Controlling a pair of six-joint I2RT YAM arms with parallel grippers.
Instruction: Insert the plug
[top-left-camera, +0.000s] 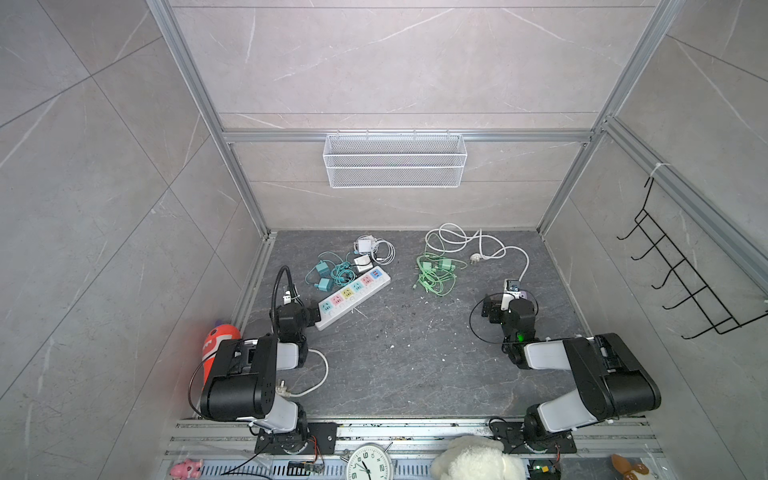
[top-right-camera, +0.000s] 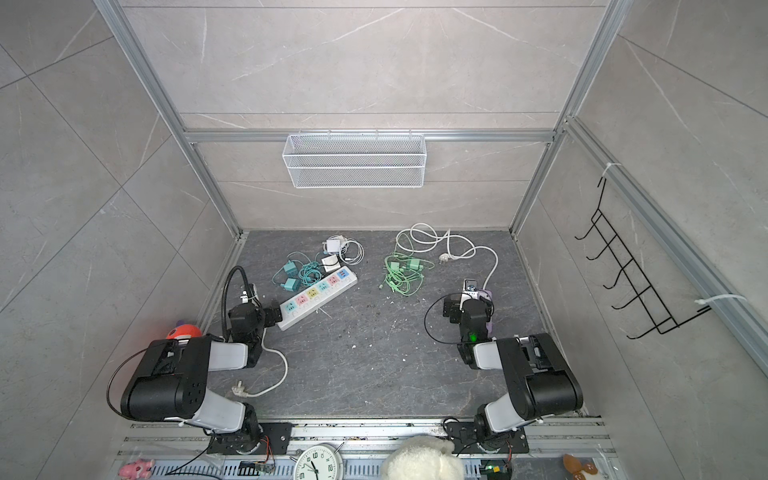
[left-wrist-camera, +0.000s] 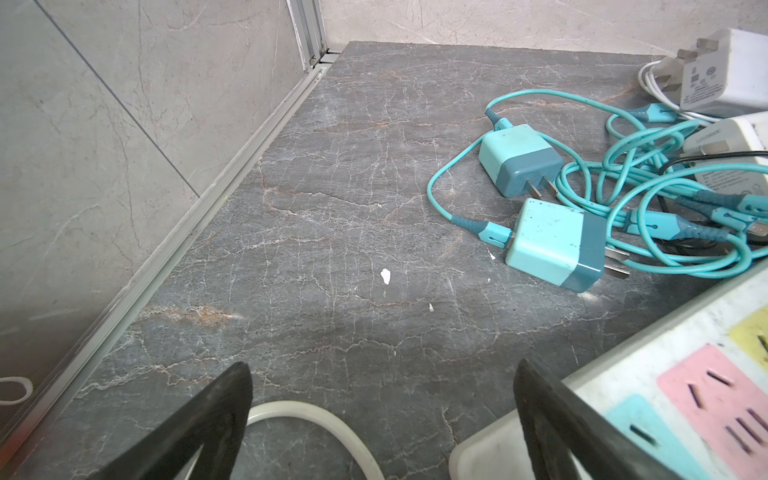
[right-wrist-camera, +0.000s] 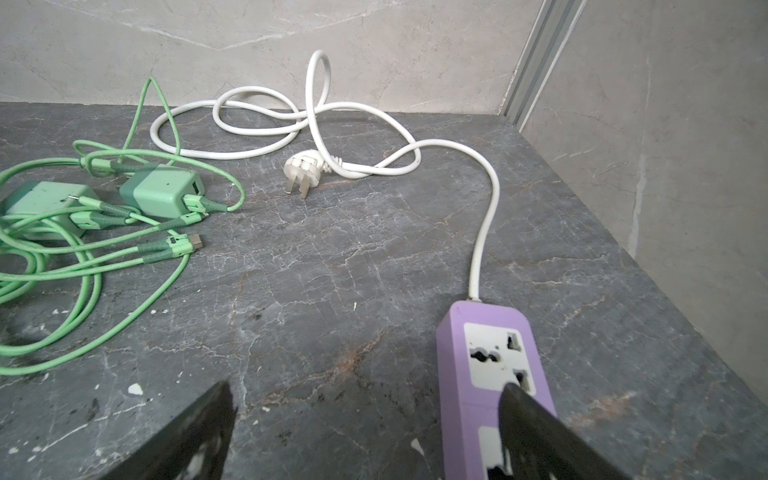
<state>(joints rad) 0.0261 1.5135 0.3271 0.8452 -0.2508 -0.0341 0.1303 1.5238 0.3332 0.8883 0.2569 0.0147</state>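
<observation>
A white power strip (top-left-camera: 353, 297) with coloured sockets lies left of centre in both top views. My left gripper (left-wrist-camera: 381, 365) hangs open over its near end, holding nothing, one finger (left-wrist-camera: 540, 399) over the strip's corner (left-wrist-camera: 665, 395). Two teal chargers (left-wrist-camera: 552, 245) and white chargers (left-wrist-camera: 723, 70) lie beyond it. On the right, a purple power strip (right-wrist-camera: 494, 365) lies under my open, empty right gripper (right-wrist-camera: 366, 386). Its white cord loops back to a loose three-pin plug (right-wrist-camera: 301, 170). Green chargers (right-wrist-camera: 164, 193) with tangled green cables lie to one side of it.
The white strip's own cord ends in a plug (top-left-camera: 282, 388) beside the left arm's base. A wire basket (top-left-camera: 395, 160) hangs on the back wall and a black hook rack (top-left-camera: 681, 274) on the right wall. Walls enclose the dark slab (top-left-camera: 415, 353) on three sides.
</observation>
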